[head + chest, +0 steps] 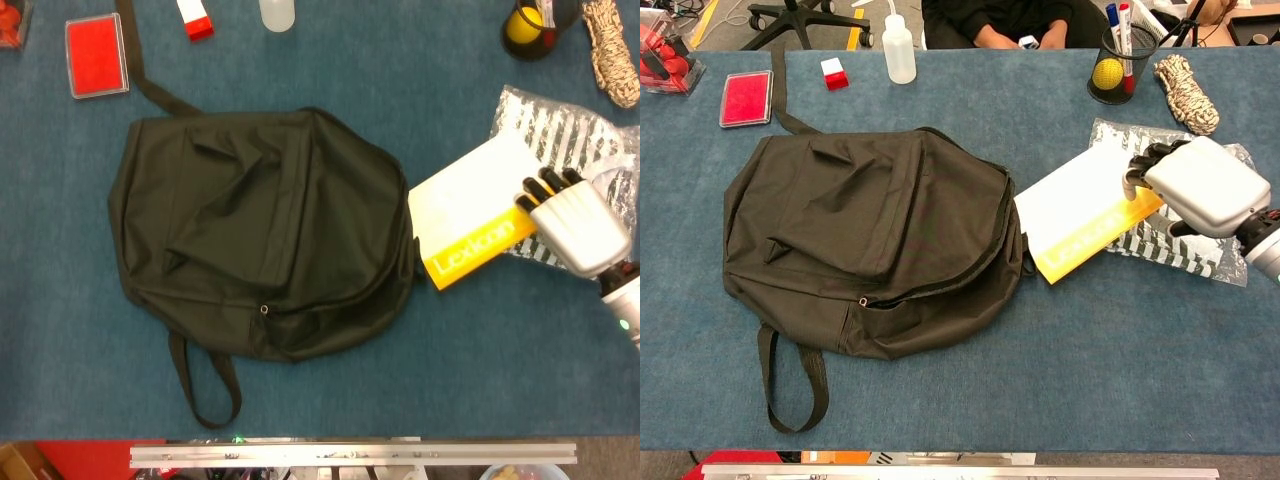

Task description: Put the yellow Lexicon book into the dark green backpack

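White right robot hand (572,222) palm-down, fingertips on tilted Lexicon book (470,222)

1. The blue table (970,390) carries my things.
2. Left of my right hand (1200,185) lie the Lexicon book (1080,215) and the dark green backpack (870,240).
3. A striped plastic bag (1170,245) lies under my right hand.

The head view is looking straight down on the table (470,390) from above, its near edge lying at the frame bottom. The chest view is looking from lower down, tilted forward across the table (1060,400) toward its far edge. Both are framing the backpack (260,230), book (470,215) and right hand (575,225).
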Robot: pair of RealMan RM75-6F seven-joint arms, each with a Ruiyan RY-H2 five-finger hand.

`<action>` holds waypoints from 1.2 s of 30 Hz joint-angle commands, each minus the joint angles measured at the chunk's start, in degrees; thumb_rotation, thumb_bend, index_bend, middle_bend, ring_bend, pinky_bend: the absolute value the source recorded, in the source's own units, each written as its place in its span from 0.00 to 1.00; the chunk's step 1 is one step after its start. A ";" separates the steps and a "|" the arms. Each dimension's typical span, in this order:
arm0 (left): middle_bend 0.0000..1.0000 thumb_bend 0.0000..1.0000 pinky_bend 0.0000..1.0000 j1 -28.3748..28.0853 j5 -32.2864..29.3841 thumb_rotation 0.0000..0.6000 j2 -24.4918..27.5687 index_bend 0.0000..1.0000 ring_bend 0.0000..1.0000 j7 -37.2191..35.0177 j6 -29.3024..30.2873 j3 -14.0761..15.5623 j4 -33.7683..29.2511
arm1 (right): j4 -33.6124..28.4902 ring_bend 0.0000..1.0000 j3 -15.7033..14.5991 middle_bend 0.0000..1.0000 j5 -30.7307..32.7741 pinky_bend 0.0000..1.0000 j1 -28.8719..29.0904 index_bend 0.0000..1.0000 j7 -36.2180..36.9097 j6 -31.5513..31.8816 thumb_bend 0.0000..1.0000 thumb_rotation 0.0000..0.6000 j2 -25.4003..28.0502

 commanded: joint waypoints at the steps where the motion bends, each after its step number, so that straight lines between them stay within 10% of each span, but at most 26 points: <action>1: 0.27 0.21 0.24 0.14 0.06 1.00 -0.02 0.20 0.22 -0.69 0.27 -0.02 0.20 | 0.81 0.36 0.26 0.45 0.10 0.54 0.41 0.53 -1.05 -0.01 0.40 1.00 -0.80; 18: 0.27 0.21 0.24 -1.87 1.50 1.00 0.58 0.20 0.22 -0.57 -1.14 -0.77 1.03 | -1.51 0.45 4.93 0.54 4.34 0.64 2.40 0.68 -5.98 0.66 0.54 1.00 0.68; 36: 0.27 0.21 0.24 -17.30 10.64 1.00 -0.93 0.24 0.22 4.09 -16.80 -2.11 -1.74 | -4.62 0.51 9.92 0.60 7.62 0.65 0.09 0.71 -6.83 10.00 0.54 1.00 6.45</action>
